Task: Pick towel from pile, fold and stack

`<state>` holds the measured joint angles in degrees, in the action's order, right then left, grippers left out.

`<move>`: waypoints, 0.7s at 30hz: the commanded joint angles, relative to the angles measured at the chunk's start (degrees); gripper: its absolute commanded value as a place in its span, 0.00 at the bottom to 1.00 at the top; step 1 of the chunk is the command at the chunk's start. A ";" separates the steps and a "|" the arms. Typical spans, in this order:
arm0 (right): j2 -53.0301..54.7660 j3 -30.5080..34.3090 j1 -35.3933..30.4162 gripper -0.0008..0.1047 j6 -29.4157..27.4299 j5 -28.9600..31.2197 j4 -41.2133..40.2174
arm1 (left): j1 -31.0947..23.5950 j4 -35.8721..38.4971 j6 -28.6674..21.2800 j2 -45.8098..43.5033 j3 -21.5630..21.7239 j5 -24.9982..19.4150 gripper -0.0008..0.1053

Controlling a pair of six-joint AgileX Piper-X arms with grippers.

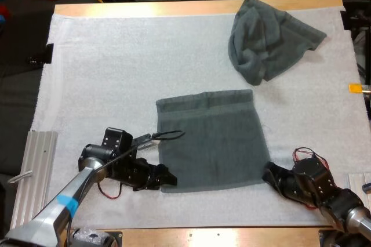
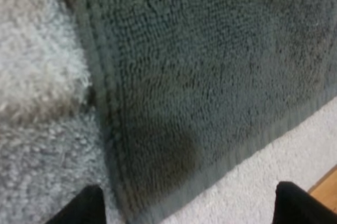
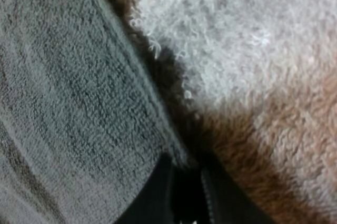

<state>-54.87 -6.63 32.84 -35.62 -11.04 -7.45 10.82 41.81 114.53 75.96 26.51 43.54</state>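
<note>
On mat (image 1: 104,67), two towels, flat towel (image 1: 211,140), crumpled towel (image 1: 266,38), left gripper (image 1: 166,178) released, right gripper (image 1: 268,173) grasping flat towel

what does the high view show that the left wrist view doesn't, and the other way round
Only the high view: the crumpled towel at the far right of the white mat, and the right gripper at the flat towel's near right corner. Only the left wrist view: the left gripper's fingertips standing apart over the flat towel's near left corner, and its hem up close. Both: the flat towel, the white mat and the wooden table.
</note>
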 commanded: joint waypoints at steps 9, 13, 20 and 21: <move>-0.28 0.26 0.05 0.01 -0.13 -0.30 -0.21 | 0.33 -0.78 -0.41 4.69 0.01 3.14 0.60; -0.28 0.26 0.05 0.01 -0.13 -0.30 -0.21 | 0.33 -0.78 -0.41 6.27 0.01 3.96 0.60; -0.28 0.26 0.05 0.01 -0.13 -0.73 -0.21 | 0.33 -0.78 -0.41 6.37 0.01 2.26 0.37; -0.28 0.26 0.05 0.01 -0.13 -0.73 -0.21 | 0.33 -0.78 -0.41 6.37 0.01 1.45 0.31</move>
<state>-54.87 -6.63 32.84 -35.62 -11.17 -7.45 10.68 41.17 114.53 81.78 27.04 46.17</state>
